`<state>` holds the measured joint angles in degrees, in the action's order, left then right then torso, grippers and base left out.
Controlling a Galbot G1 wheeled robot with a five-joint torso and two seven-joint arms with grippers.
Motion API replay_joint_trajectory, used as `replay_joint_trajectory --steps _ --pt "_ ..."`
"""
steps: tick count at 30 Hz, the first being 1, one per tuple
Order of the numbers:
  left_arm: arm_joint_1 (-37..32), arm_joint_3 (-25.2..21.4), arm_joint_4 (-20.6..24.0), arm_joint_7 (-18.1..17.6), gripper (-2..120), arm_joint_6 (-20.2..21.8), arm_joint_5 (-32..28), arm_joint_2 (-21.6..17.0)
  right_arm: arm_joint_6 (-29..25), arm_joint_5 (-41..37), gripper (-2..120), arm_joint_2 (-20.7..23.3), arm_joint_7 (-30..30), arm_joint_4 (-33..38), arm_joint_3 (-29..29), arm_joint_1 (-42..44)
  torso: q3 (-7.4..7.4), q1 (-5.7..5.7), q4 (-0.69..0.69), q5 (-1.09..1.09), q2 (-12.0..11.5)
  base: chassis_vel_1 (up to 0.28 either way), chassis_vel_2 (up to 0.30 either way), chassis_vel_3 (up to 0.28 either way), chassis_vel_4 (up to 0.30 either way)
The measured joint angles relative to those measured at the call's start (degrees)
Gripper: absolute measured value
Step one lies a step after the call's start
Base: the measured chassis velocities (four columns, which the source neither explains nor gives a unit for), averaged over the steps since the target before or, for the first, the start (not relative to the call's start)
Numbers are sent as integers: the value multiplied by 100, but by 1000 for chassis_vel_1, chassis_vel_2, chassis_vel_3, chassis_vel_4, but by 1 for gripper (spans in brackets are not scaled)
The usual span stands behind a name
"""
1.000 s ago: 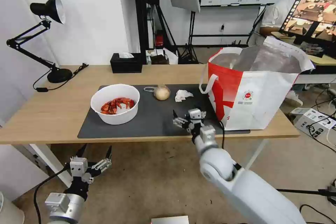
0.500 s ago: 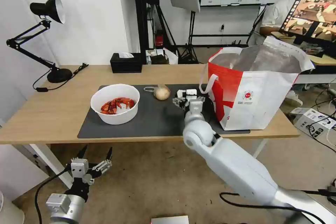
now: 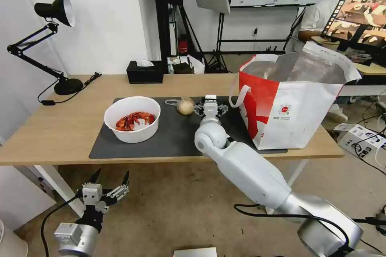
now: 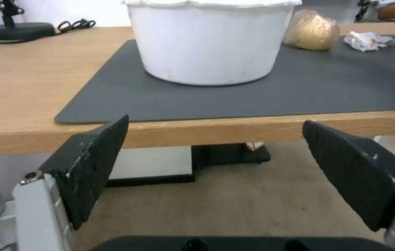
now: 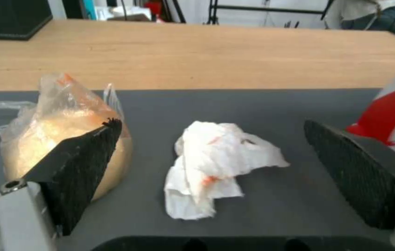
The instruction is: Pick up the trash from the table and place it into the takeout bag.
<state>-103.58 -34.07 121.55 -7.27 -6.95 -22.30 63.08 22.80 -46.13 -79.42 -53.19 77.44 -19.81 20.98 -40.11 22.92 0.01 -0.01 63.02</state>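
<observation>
On the dark mat (image 3: pixel 169 140) of the table (image 3: pixel 64 128), my right gripper (image 3: pixel 210 108) hovers open between the bagged beige ball (image 3: pixel 185 106) and the red-and-white takeout bag (image 3: pixel 293 104). In the right wrist view the crumpled white tissue (image 5: pixel 218 164) lies between the open fingers (image 5: pixel 81 167), with the ball (image 5: pixel 53 136) just outside one finger and the bag's red print (image 5: pixel 388 111) beyond the other. The white bowl of red shells (image 3: pixel 132 118) sits at the mat's left. My left gripper (image 3: pixel 106 186) hangs open below the table's front edge, facing the bowl (image 4: pixel 207 42).
A black desk lamp (image 3: pixel 60 48) stands at the table's far left and a black tissue box (image 3: pixel 144 72) at the back edge. The bag stands open at the table's right end, its white handle (image 3: pixel 237 92) hanging close to the right gripper.
My right arm has reached forward from the table's front edge across the mat to the tissue, which it now covers in the head view. The left arm has stayed put.
</observation>
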Motion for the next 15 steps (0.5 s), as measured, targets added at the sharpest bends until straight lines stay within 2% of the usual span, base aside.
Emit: replay_joint_trajectory --steps 8,15 --pt "53 68 -59 1 100 -4 3 17 17 -34 100 -301 245 -869 42 -314 0 0 0 0 0 0 0 0 0" --pt "119 135 -113 1 100 -5 10 23 32 -14 100 -394 336 -1239 75 -473 0 0 0 0 0 0 0 0 0"
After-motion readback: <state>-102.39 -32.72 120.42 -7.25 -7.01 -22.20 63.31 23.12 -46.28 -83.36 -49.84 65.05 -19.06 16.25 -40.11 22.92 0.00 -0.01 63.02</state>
